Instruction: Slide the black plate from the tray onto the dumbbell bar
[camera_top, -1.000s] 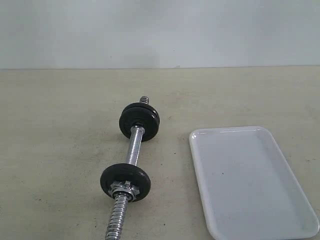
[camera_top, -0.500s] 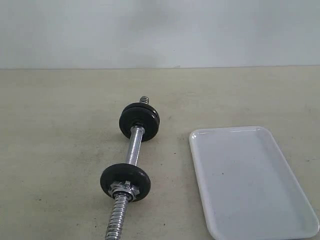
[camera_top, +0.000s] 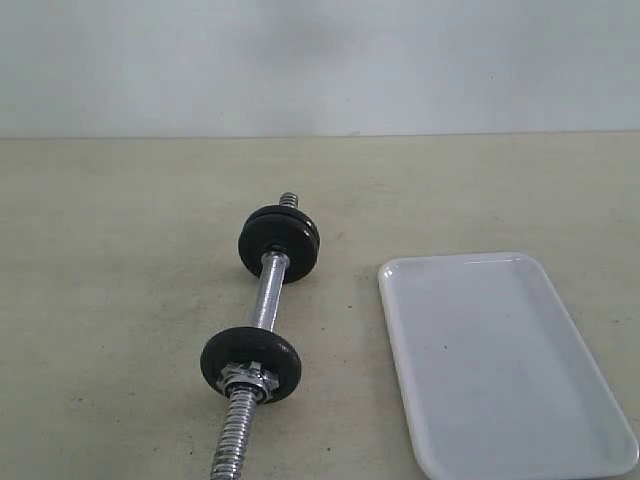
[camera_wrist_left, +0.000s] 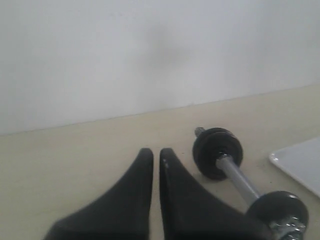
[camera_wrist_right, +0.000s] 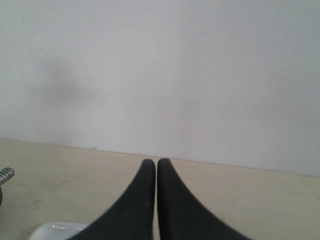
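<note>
- Left gripper (camera_wrist_left: 156, 152): jaws together with only a thin slit between them, holding nothing, and raised off the table.
- Right gripper (camera_wrist_right: 152, 162): jaws likewise together and empty.
- Just below and beside the right jaw tips lies a corner of the tray (camera_wrist_right: 55, 230). The exterior view shows its white floor bare, with no disc on it.
- Ahead of the left jaws and off to one side is the dumbbell bar (camera_wrist_left: 239, 179). Its nearer disc (camera_top: 250, 365) is backed by a chrome nut (camera_top: 248, 380).
- Farthest from the jaws is a doubled stack at the bar's other end. I judge the black plate (camera_top: 300, 245) to be one of that pair, though which one I cannot tell.
- Step in hand: the transfer looks finished, with both arms clear of the bar.
- Next move: probably nothing beyond holding back. No nut shows at the far end, so locking it on would be the only addition.
</note>
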